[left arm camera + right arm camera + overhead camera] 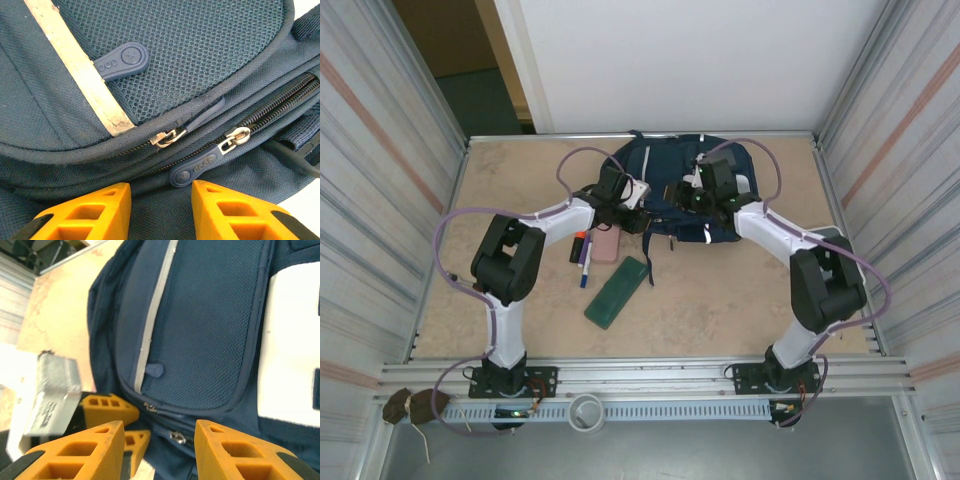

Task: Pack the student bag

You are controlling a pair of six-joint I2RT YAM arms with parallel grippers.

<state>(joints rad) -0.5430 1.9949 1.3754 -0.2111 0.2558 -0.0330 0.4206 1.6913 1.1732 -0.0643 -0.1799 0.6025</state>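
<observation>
Student bag (665,160) lies flat at far centre of table (740,300), both grippers at its zippered near edge: left gripper (161,195) part-open, empty, over the zipper pulls (197,167); right gripper (160,432) likewise part-open, empty.

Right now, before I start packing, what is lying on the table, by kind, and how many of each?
Student bag: 1
Green case: 1
Pink flat item: 1
Pens or markers: 3, an orange-and-black one, a purple one and a blue-and-white one
Total: 6
</observation>
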